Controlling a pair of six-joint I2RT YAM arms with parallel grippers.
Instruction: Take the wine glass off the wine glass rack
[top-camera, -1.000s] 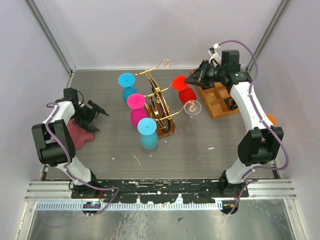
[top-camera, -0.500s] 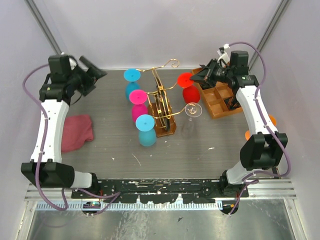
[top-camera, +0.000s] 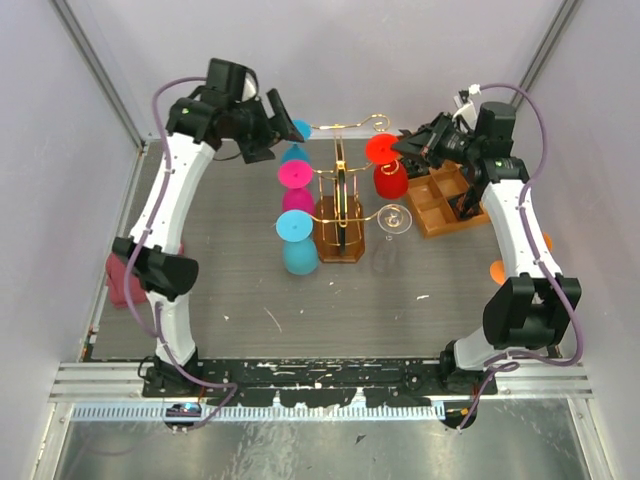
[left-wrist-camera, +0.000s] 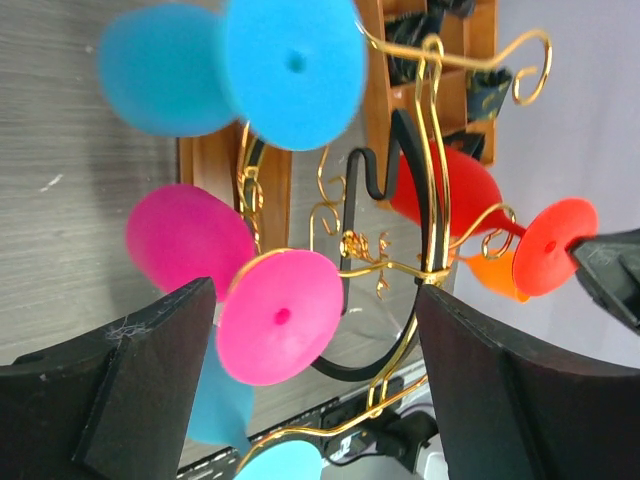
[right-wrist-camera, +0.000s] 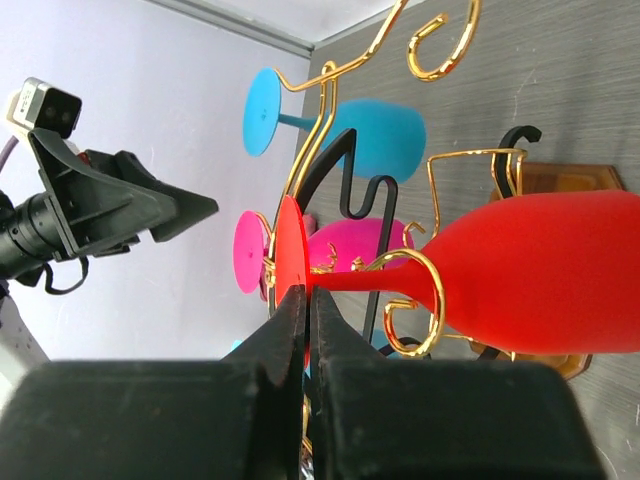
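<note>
**Right fingers pinched on the red glass's foot, glass on the rack**

From above, your right gripper (top-camera: 405, 148) is in at the back right of the wine glass rack (top-camera: 340, 242). Its tip is on the foot of the red wine glass (top-camera: 389, 181). That glass hangs bowl-down on the rack's right side, just beside the wooden tray (top-camera: 440, 225). Your left gripper (top-camera: 272, 128) is high at the back left, near the foot of the rear blue glass (top-camera: 298, 130), and it is not holding anything. A pink glass (top-camera: 296, 188) and a front blue glass (top-camera: 299, 250) hang on the rack's left. A clear glass (top-camera: 391, 219) hangs at the front right. A red cloth (top-camera: 118, 282) lies at the table's left edge.

On your left wrist camera, the two dark fingers (left-wrist-camera: 150, 390) stand wide apart and nothing is caught between them. The pink glass's foot sits in the gap, farther out than the fingertips. Beyond it the red glass hangs with its stem in a gold scroll, and the right gripper's tip shows at the picture's right edge, against the foot.

On your right wrist camera, the fingers (right-wrist-camera: 275, 345) are together, clamped on the rim of the red foot, which you see edge-on as a thin red line. The stem runs through a gold curl of the rack, so the glass is not off yet. Its bowl lies to the right, in front of the rack's wooden base. The left gripper shows at the left of this view, well apart from the red glass.
</note>
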